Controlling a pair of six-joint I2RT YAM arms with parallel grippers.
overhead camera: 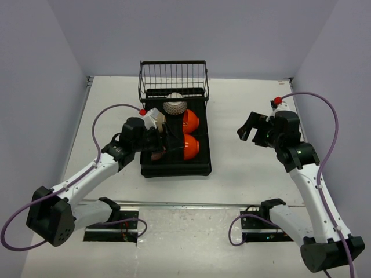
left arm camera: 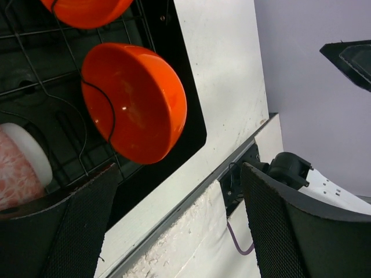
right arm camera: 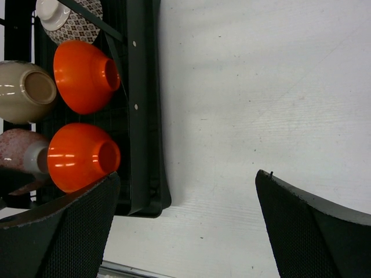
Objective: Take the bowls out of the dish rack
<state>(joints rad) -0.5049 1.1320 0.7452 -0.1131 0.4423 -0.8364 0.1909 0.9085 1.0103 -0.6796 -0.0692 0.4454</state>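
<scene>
The left gripper, fingers wide apart, sits by the near orange bowl, likely hard, slippery and breakable, so pinch its rim.

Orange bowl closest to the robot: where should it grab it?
Its top rim, from above on the left. The near orange bowl stands on edge in the dish rack, mouth facing the open left gripper, so one finger could probably slip inside, one outside.

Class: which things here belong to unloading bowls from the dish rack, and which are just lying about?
Belong: dish rack, far orange bowl, near orange bowl, patterned bowl, beige bowl, pink speckled bowl.
Just there: table, purple cables.
</scene>
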